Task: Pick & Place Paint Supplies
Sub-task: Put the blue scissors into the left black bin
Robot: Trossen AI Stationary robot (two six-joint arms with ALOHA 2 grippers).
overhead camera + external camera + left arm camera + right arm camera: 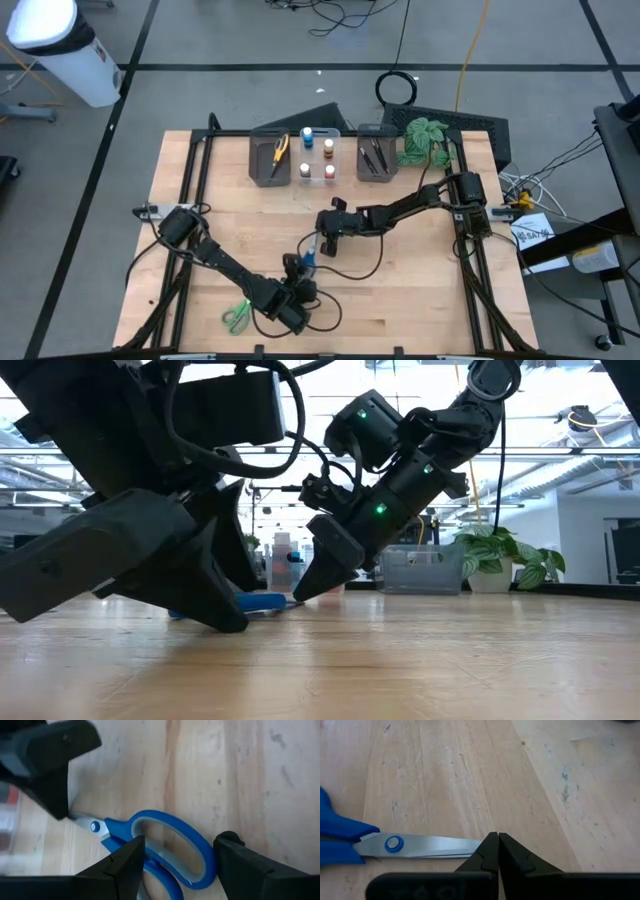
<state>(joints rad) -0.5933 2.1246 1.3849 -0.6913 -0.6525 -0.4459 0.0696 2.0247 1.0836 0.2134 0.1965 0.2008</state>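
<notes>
Blue-handled scissors (311,256) lie flat on the wooden table (420,290), near its middle. My left gripper (181,840) is open, with its fingers on either side of one blue handle loop (175,845). My right gripper (497,842) is shut, its tips at the blades' tip. Green scissors (237,317) lie near the front edge. Yellow scissors (280,150) sit in a grey bin, small pots (316,158) in a clear bin, and dark brushes (374,156) in another grey bin. My right gripper sets its shut fingertips (490,851) on the tip of the scissors' blades (465,847), slanting down from the table's far right. The scissors lie flat on the table under it. My left gripper stands around the handle loop; whether it touches it I cannot tell.
Three bins (268,160) stand in a row along the far edge, with a green leafy plant (425,138) at their right. Cables (350,270) trail over the table between the arms. Bare wood lies to the right of the scissors.
</notes>
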